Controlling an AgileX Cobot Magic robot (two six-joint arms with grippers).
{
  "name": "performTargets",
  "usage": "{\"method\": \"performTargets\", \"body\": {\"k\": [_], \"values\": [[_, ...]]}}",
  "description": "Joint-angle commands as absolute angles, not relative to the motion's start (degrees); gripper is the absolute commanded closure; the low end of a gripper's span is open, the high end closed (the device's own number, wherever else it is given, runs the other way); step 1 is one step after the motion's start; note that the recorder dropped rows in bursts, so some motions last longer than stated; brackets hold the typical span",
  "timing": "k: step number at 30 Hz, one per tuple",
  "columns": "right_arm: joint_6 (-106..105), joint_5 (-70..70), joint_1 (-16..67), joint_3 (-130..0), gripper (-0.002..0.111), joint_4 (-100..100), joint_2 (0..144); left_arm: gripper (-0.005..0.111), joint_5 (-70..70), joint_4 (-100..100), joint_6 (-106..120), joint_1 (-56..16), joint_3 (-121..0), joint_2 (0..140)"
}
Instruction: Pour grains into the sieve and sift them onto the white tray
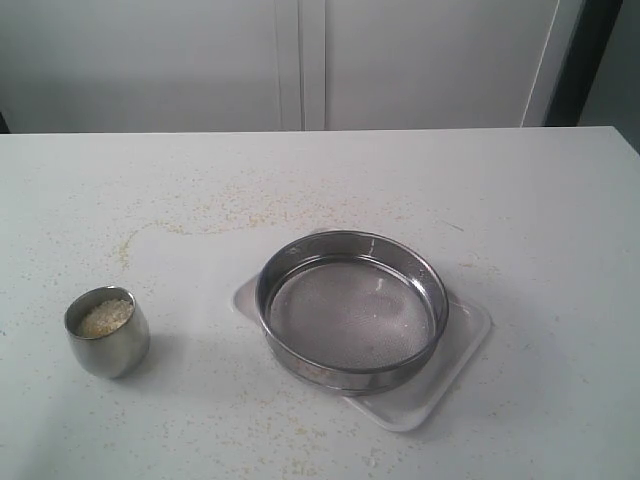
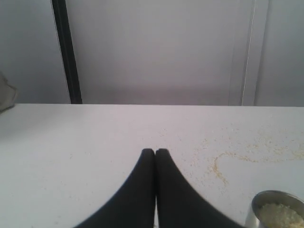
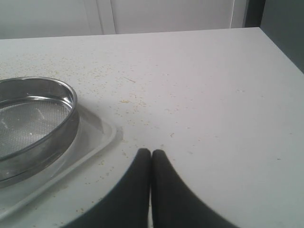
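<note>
Resting on the white tray [image 1: 467, 338], the sieve [image 1: 351, 310] stands upright and level on the pale table [image 1: 540, 200], with the tray's rounded corners poking out from under its steel ring. Its wire mesh carries only a few pale specks. The grains [image 1: 105, 318] are not in the sieve: they fill a small rounded steel cup [image 1: 108, 331] that stands upright well apart from the sieve, off to its left in the exterior view. A thin scatter of loose yellowish granules [image 1: 200, 225] lies on the table beyond the sieve and between it and the cup, partly in a curved trail. Neither arm shows in the exterior view. In the left wrist view the left gripper [image 2: 155, 152] has its two dark fingers pressed together tip to tip, gripping nothing, over bare table with the cup close by and the sieve out of sight. In the right wrist view the right gripper [image 3: 151, 153] likewise has its fingers closed against each other with nothing between them, held well above the table and well short of the tray and the sieve, touching neither.
</note>
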State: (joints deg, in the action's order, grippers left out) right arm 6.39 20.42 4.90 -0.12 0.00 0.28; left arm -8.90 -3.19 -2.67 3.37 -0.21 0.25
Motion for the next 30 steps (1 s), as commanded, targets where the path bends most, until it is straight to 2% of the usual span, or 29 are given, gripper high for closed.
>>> {"method": "performTargets", "body": {"k": [1,20,30], "values": [[6.3,19.62,4.53,0.0,0.108,0.0,0.0,0.107,-14.22,-3.09,-2.74,3.54,0.0,0.0],[6.3,19.62,4.53,0.0,0.108,0.0,0.0,0.107,-21.9,-3.09,-3.43,3.54,0.0,0.0],[6.3,19.62,4.53,0.0,0.108,0.0,0.0,0.107,-27.62,0.7,-8.31,3.54,0.0,12.26]]}}
